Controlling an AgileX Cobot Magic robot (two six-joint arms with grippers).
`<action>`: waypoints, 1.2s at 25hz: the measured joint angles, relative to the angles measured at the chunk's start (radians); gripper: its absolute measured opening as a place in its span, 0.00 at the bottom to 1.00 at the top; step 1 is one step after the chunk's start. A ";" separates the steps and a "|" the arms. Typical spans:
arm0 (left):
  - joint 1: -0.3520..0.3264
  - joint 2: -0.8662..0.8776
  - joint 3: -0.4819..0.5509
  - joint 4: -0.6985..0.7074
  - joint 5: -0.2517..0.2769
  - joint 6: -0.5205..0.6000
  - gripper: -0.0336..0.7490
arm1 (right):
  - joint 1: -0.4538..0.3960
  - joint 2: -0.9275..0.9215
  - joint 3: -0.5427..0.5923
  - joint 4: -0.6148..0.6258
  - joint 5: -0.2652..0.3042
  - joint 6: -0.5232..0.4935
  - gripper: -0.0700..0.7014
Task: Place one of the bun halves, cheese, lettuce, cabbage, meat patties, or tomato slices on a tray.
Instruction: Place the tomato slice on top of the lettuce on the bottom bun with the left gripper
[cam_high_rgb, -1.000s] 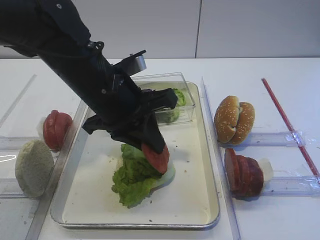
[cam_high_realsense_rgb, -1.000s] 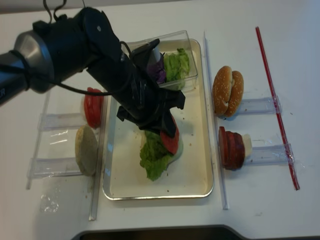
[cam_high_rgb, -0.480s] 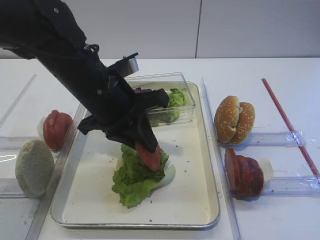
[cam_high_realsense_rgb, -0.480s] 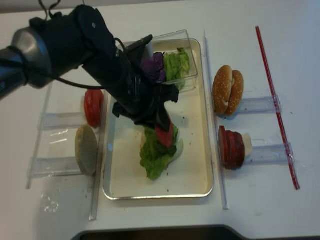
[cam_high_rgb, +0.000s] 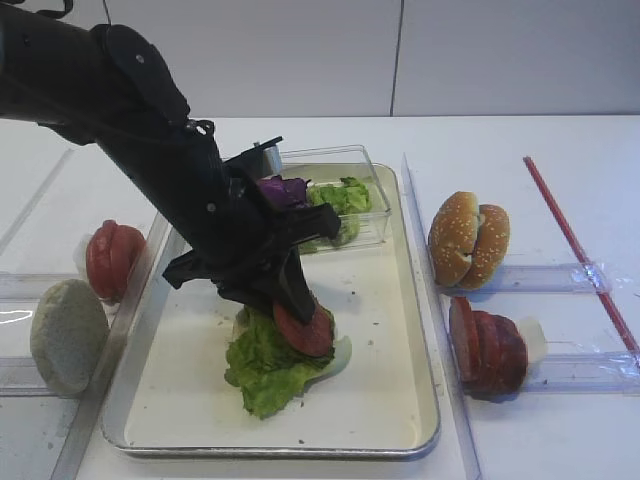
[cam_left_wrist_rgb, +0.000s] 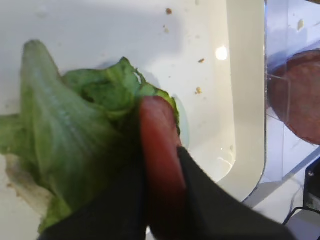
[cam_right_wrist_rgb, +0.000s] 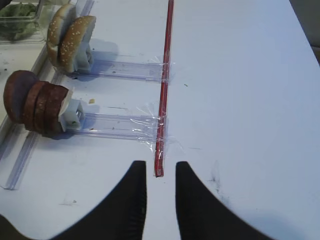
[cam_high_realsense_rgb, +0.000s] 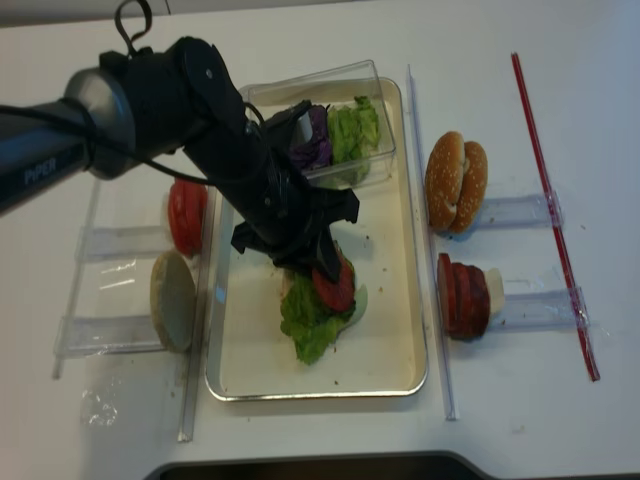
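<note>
1. The left hand (cam_high_rgb: 300, 310) reaches down over the tray (cam_high_rgb: 400, 420), its fingers (cam_left_wrist_rgb: 200, 200) clamped on a tomato slice (cam_high_rgb: 305, 330).
2. That slice is tilted on edge and presses against the lettuce (cam_high_rgb: 262, 365), which lies near the middle of the tray.
3. More tomato slices (cam_high_rgb: 112, 258) stand in a row on the desk (cam_high_rgb: 520, 150), left of the tray.
4. The bun halves (cam_high_rgb: 468, 238) stand on edge on a clear holder right of the tray; the meat patties (cam_high_rgb: 487, 345) stand in a row just in front of them.
5. A clear plastic box (cam_high_rgb: 335, 205) with green and purple leaves sits at the far end of the tray.
6. The right hand (cam_right_wrist_rgb: 160, 195) hovers over the desk near a red strip (cam_right_wrist_rgb: 164, 90), holding nothing, its fingers slightly apart.
</note>
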 joint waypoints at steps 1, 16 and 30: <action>0.000 0.004 0.000 0.000 0.000 0.000 0.17 | 0.000 0.000 0.000 0.000 0.000 0.000 0.32; 0.000 0.008 0.000 0.090 0.029 -0.062 0.38 | 0.000 0.000 0.000 0.000 0.000 0.000 0.32; 0.000 0.009 -0.057 0.184 0.140 -0.146 0.49 | 0.000 0.000 0.000 0.000 0.000 0.000 0.32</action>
